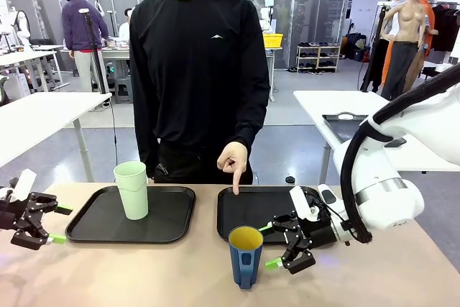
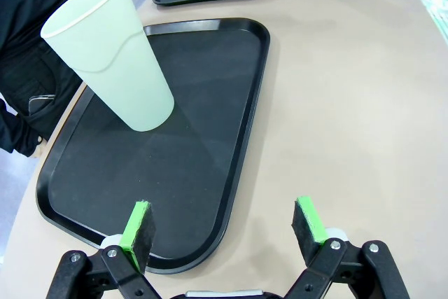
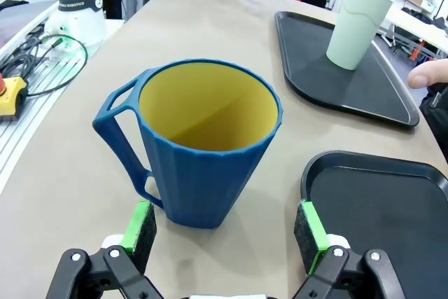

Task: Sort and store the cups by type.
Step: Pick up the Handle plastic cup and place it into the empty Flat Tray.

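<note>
On my beige table in an open workroom, the mint tumbler stands upright on the left black tray, the blue cup stands near the table's near edge, and both the left gripper and the right gripper are spread, empty.

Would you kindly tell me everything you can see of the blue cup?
The blue cup is dark blue outside and yellow inside, faceted, plastic-looking, with a looped handle. It stands upright and empty on the bare tabletop, in front of the right tray and not on it. The right pincer is open, fingers still short of it, apparently not touching.
</note>
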`<state>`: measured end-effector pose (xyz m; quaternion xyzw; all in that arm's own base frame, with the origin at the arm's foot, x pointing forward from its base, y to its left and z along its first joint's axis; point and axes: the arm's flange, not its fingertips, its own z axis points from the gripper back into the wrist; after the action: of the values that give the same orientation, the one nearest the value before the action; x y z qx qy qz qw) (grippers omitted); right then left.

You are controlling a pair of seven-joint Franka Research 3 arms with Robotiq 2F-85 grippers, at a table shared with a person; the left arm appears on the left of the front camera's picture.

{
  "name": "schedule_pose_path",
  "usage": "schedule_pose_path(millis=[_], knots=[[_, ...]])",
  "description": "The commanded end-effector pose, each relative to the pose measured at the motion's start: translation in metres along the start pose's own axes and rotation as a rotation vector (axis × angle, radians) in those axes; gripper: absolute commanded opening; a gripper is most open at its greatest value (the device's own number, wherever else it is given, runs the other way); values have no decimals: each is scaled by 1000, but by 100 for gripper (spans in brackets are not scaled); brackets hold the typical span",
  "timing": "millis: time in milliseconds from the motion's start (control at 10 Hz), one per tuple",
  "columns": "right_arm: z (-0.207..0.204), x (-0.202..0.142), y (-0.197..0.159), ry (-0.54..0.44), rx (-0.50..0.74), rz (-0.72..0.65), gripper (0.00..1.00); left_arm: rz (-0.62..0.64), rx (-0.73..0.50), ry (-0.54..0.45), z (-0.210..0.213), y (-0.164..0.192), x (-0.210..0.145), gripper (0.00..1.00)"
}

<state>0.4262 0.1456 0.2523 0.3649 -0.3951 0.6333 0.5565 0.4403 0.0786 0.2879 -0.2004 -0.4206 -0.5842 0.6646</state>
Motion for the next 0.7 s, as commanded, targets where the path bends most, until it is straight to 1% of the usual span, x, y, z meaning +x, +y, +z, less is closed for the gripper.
schedule_pose_path(millis=[0,500,600], knots=[[-16,-16,-1,-43,-14,20,100,-13,-3,7,-1,0,2,100],[-31,-9,-4,-51,16,15,100,-13,-3,7,-1,0,2,100],[-33,-7,-3,-71,33,20,100,-13,-3,7,-1,0,2,100]])
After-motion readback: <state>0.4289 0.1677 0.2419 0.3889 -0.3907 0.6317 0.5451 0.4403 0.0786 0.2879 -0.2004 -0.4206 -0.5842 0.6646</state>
